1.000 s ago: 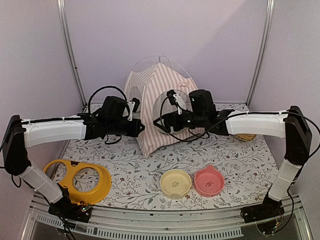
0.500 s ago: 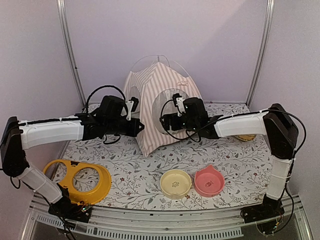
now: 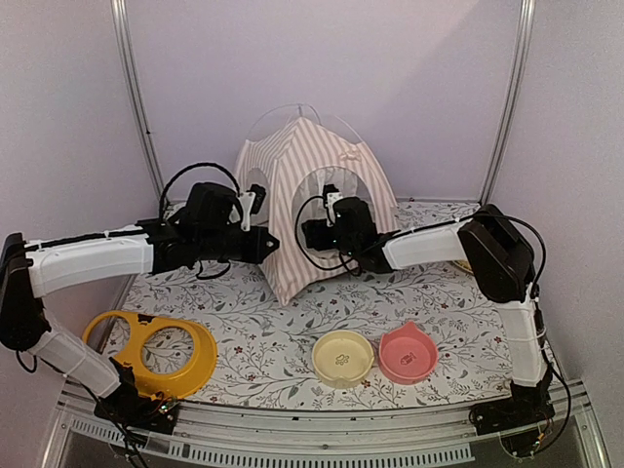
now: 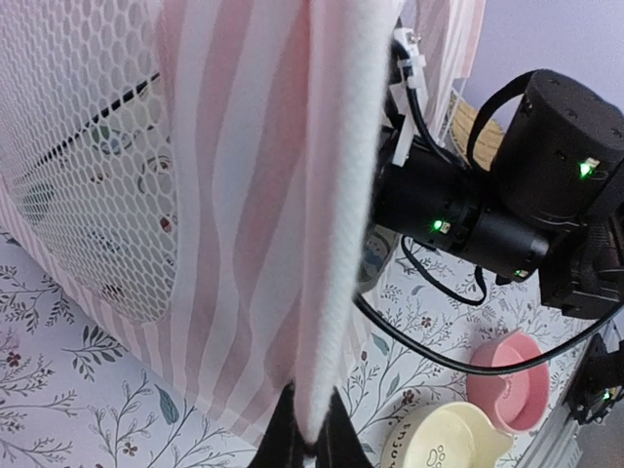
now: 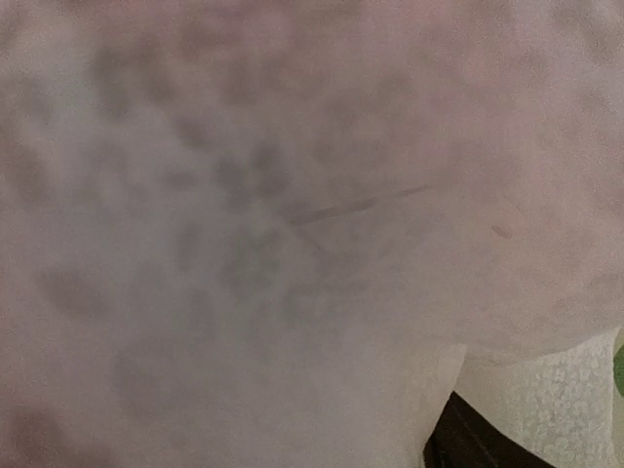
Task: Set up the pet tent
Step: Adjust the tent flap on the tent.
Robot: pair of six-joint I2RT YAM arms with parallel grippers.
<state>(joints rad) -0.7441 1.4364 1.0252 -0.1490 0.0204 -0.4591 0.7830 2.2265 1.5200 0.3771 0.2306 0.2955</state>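
At the back of the table (image 3: 468,312), the tent (image 3: 312,166) is standing up in a dome. The left gripper (image 3: 265,246) sits at its front corner, and the right gripper (image 3: 312,234) is poked into the round doorway. That one is mostly open. Left wrist cam: the fingers (image 4: 285,437) are pinched tight on the tent's white seam, with the mesh panel (image 4: 88,146) just left of it. Right wrist cam: just blurry pink fabric right up against the lens, so no help there.
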